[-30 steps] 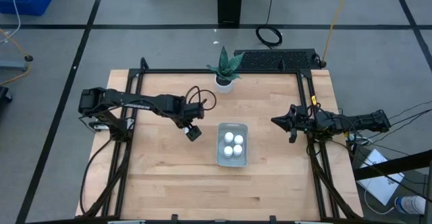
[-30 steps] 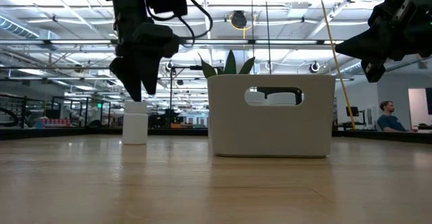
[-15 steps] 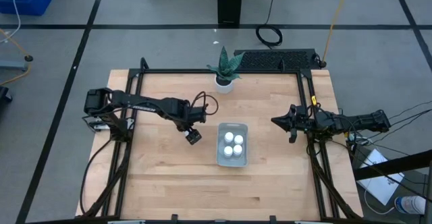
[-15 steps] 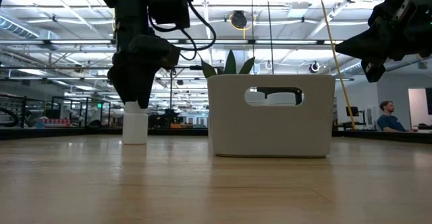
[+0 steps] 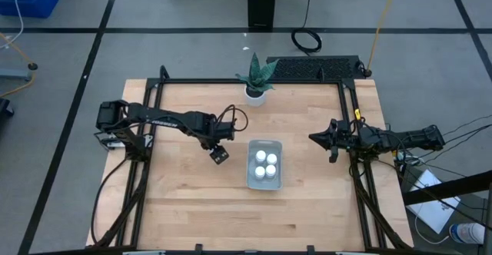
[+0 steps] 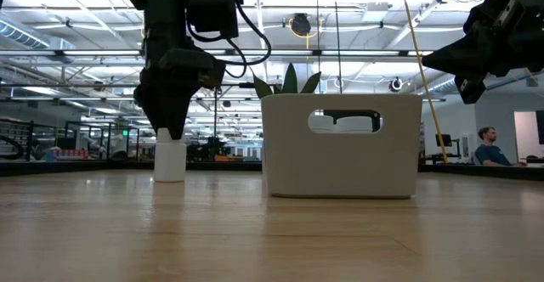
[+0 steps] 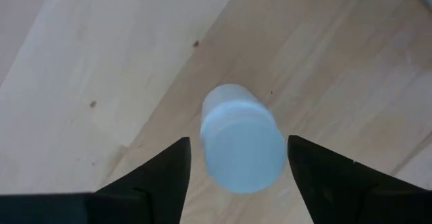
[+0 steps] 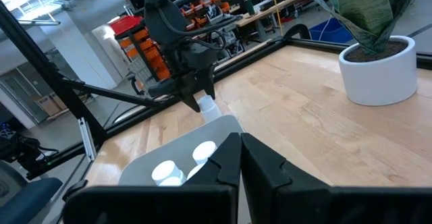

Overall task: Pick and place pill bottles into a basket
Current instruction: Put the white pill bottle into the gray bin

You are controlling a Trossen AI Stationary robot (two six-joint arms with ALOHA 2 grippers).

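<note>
A white pill bottle stands upright on its base on the wooden table, left of the basket; it also shows in the low view. My left gripper is open and points down over it, one finger on either side of the cap, not touching. In the high view my left gripper hides the bottle. The grey-blue basket holds four white bottles. My right gripper is shut and empty, held above the table right of the basket.
A white plant pot with a green plant stands at the table's far edge, behind the basket. Black frame rails run along the table's left, right and far sides. A person sits far off in the room.
My left gripper has come down over the standing bottle, still open, so that its fingertips now reach the level of the cap. The bottle has stayed where it was.
</note>
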